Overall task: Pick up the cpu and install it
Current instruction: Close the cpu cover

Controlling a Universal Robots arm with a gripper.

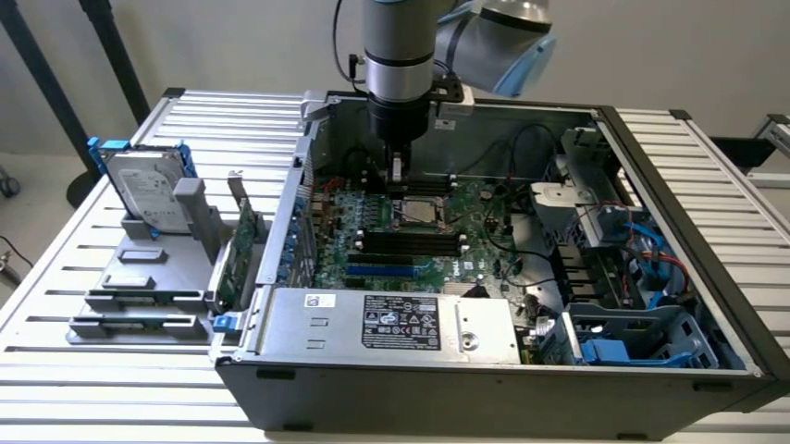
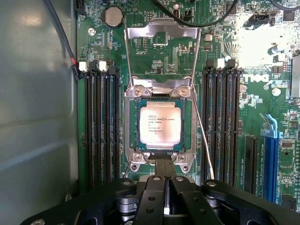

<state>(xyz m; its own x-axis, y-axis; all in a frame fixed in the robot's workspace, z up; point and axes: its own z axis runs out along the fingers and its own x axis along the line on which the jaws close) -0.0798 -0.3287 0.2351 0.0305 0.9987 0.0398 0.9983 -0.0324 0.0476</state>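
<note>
Wrist view: the cpu (image 2: 160, 125) is seen lying flat in the socket (image 2: 131, 126), just ahead of the claw (image 2: 164, 174), which is pressed together, holding nothing. Any motion should likely be made straight and slowly, so that cpu and raised plate (image 2: 161, 33) are not disturbed.

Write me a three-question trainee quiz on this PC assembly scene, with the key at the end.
1. True or false: the cpu lies in the motherboard socket.
2. The gripper is: A) wide open, B) shut, C) gripping a screwdriver.
3. Fill in: the hard drive stands ___ the computer case, on the exterior view's left.
Key: 1 true; 2 B; 3 outside.
</note>
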